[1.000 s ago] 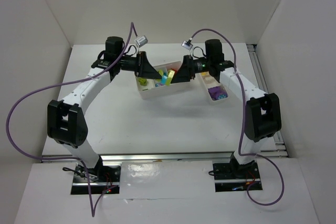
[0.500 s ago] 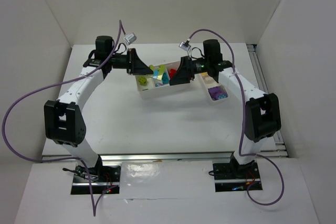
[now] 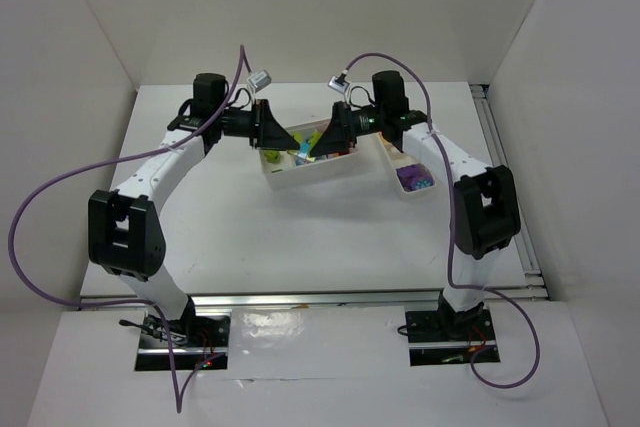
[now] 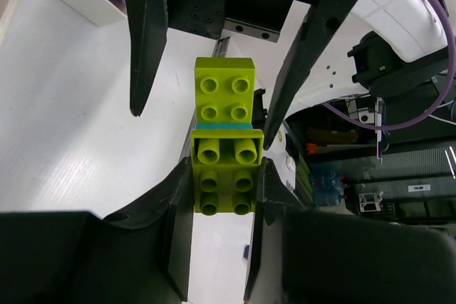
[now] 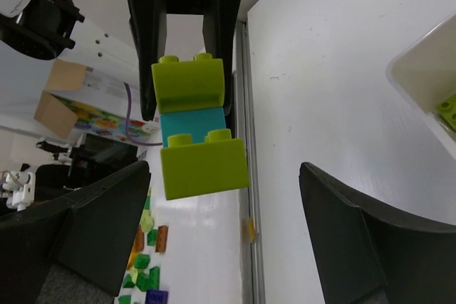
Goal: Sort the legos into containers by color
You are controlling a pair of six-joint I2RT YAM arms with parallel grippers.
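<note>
I see smooth, glossy plastic on the lego stack; left claw fingers matt black, bench matt white.

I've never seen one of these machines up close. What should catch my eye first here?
First, the stack of toy bricks, lime green with a teal layer between, gripped in mid-air by the left gripper over the wide white tray. The right gripper faces it, its fingers spread wide on either side of the stack's free end without touching it. Off to the right, purple bricks lie in the narrow tray.
</note>
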